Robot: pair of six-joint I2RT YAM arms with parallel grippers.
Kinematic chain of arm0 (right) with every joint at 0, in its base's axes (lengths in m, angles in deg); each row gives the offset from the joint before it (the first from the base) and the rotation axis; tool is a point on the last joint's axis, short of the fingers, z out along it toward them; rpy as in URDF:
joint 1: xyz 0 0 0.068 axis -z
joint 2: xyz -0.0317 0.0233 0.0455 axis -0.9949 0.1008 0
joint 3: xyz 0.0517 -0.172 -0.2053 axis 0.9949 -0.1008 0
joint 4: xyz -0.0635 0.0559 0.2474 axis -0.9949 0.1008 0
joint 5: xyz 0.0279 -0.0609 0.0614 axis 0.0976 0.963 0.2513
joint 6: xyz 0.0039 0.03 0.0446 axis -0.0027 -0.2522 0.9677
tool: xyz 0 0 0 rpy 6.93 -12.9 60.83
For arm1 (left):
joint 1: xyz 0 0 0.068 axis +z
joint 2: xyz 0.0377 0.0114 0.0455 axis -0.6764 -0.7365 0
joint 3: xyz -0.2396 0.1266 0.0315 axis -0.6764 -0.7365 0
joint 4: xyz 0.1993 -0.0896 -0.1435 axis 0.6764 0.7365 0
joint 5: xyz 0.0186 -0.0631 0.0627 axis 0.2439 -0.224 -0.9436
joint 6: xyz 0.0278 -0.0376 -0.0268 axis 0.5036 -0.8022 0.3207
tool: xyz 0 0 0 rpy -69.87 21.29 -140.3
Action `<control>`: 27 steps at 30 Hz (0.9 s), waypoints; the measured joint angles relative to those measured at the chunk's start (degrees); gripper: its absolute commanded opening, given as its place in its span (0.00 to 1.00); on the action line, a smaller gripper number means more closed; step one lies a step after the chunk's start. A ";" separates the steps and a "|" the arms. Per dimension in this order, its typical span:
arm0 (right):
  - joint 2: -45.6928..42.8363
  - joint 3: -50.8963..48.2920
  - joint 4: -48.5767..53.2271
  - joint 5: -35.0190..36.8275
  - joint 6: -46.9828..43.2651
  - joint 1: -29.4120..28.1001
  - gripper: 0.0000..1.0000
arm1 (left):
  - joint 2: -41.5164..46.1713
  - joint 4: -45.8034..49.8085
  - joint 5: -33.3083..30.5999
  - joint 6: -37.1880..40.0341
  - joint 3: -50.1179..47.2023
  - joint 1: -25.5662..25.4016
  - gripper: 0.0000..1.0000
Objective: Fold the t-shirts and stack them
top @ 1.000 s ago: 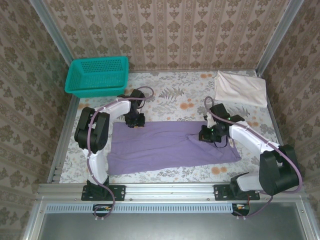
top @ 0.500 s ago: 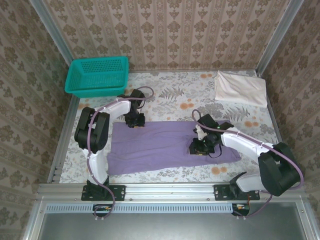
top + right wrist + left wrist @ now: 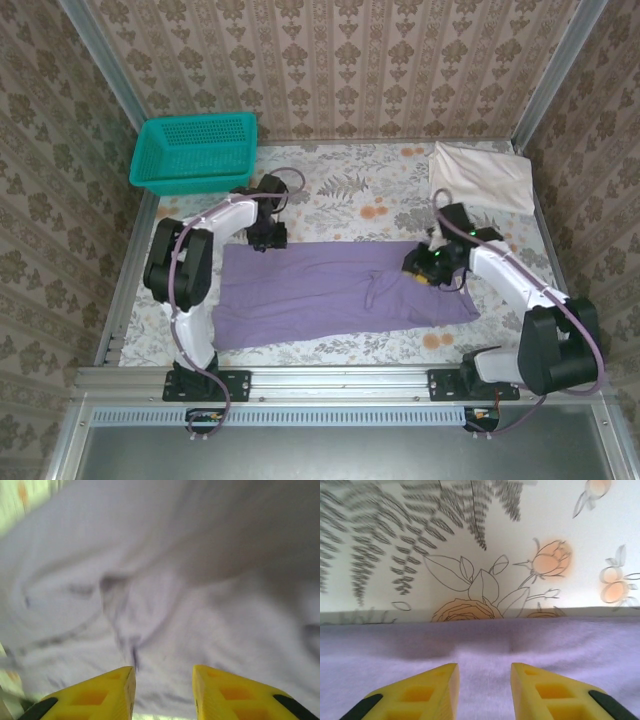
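The lavender t-shirt (image 3: 330,292) lies folded into a long band across the middle of the table, with a wrinkle near its centre. My left gripper (image 3: 266,240) hovers at its far left edge, jaws open, yellow fingers (image 3: 422,695) above the purple cloth (image 3: 485,650) with nothing between them. My right gripper (image 3: 420,268) is over the shirt's right part, also open, fingers (image 3: 235,695) above creased purple fabric (image 3: 165,595). The off-white t-shirt (image 3: 480,176) lies folded at the back right corner.
A teal mesh basket (image 3: 193,152) stands at the back left. The floral tablecloth (image 3: 350,190) covers the table between the shirts. Metal rails (image 3: 340,383) edge the table, and patterned walls enclose it.
The right gripper swung left over the shirt, opened and let go of the purple cloth, then moved back to the right. A wrinkle now lies near the shirt's centre. The left gripper opened slightly.
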 measured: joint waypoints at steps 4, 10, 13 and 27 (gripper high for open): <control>3.56 2.38 -1.70 2.89 2.36 6.93 0.30 | 4.00 -1.07 -0.61 0.00 -0.24 0.42 0.32; 17.86 7.96 -3.80 7.78 3.34 8.63 0.29 | 3.48 -3.34 -1.22 -0.09 -6.01 3.76 0.31; 23.43 10.93 -3.80 10.45 4.24 8.87 0.29 | 2.14 -3.45 -2.47 -0.57 -9.11 6.91 0.31; 32.98 22.12 -1.25 11.45 6.08 11.72 0.49 | 3.65 -3.39 -5.18 -5.97 -10.84 14.62 0.32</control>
